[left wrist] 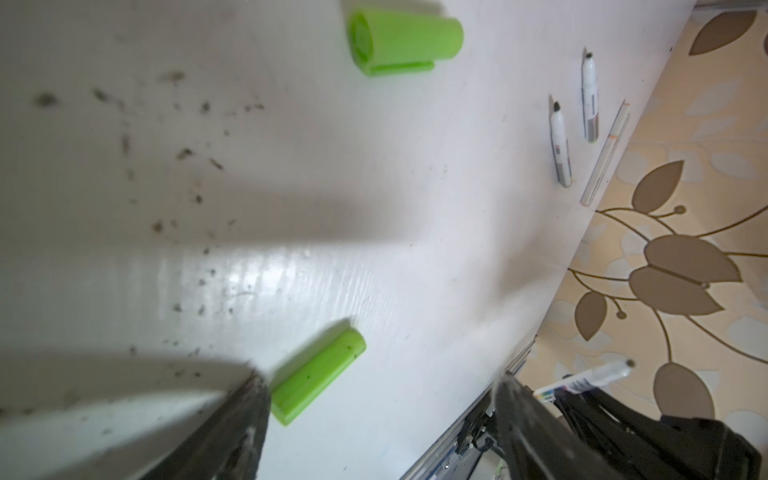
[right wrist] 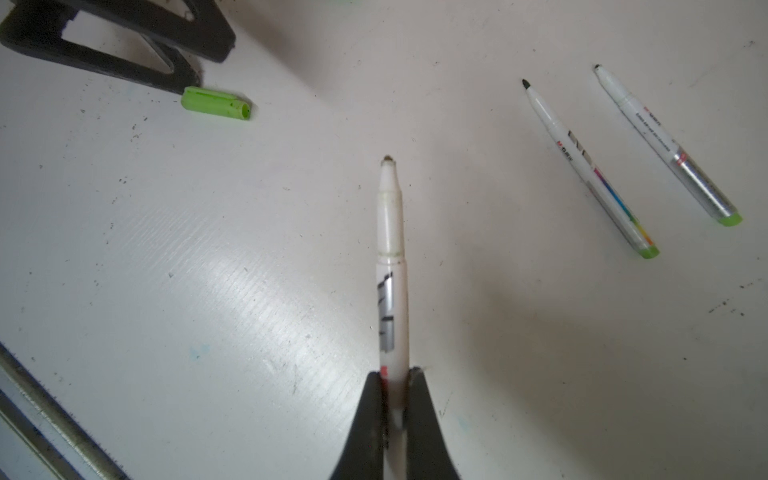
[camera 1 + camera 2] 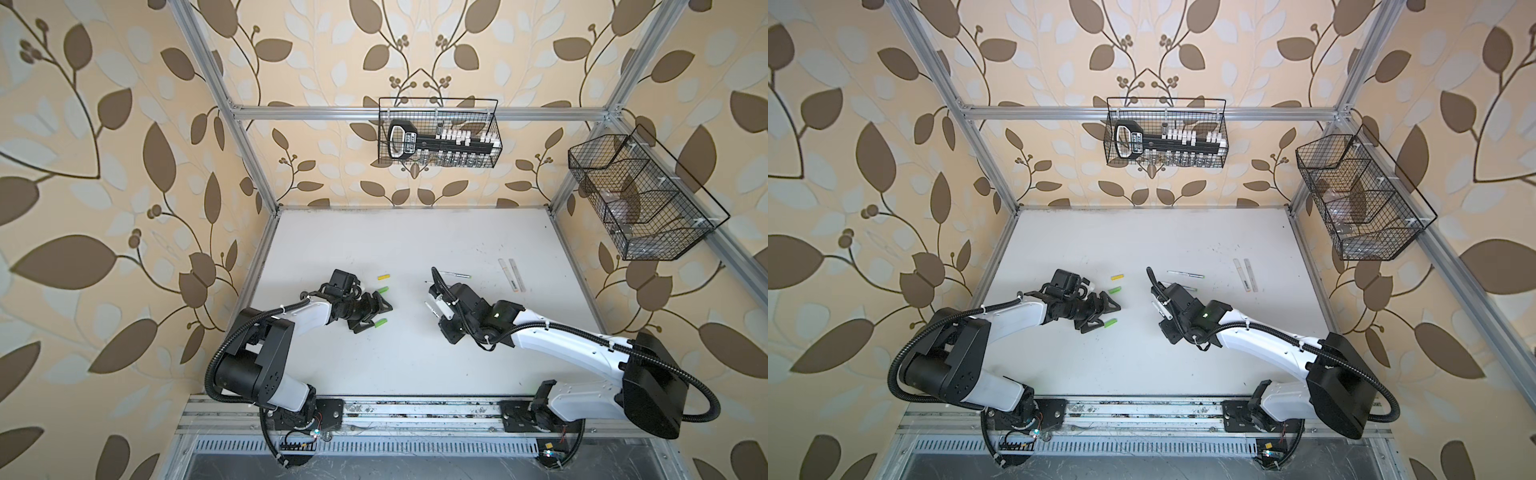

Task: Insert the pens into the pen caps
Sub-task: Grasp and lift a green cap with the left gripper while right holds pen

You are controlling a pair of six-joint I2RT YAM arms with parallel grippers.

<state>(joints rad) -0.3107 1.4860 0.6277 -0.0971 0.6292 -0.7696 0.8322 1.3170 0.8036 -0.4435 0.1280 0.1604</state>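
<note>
so the right fingers (image 2: pixel 395 374) are clamped tight on the held pen (image 2: pixel 390 257), gripping near its tail with the tip sticking straight out past them. the tail colour is hidden in the grip, so no idea which cap it matches. the left fingers (image 1: pixel 380 382) are spread wide with nothing in them, low over the left half of the desk (image 3: pixel 415 241), about midway between its far and near edges. the bit that matters imo: the near green cap (image 1: pixel 318 376) lies just beside the tip of one finger (image 1: pixel 249 399), inside the gap but hugging that side rather than centred. its long axis runs roughly the way the left fingers point, a bit skewed, so a squeeze across its width looks doable once they shift over a touch. the far green cap (image 1: pixel 405 41) sits apart from it toward the far edge, and the yellow cap (image 3: pixel 384 276) is further toward that edge again. the left arm is clearly nearer to all three caps. in the right wrist view the pen tip aims across the desk, with the near green cap well apart and off to one side of its line. two loose pens (image 2: pixel 590 166) lie flat on the far side of the right fingers, side by side, not touching. my guess is a cap gets picked up next, since none of the pens i can make out has one on.
</note>
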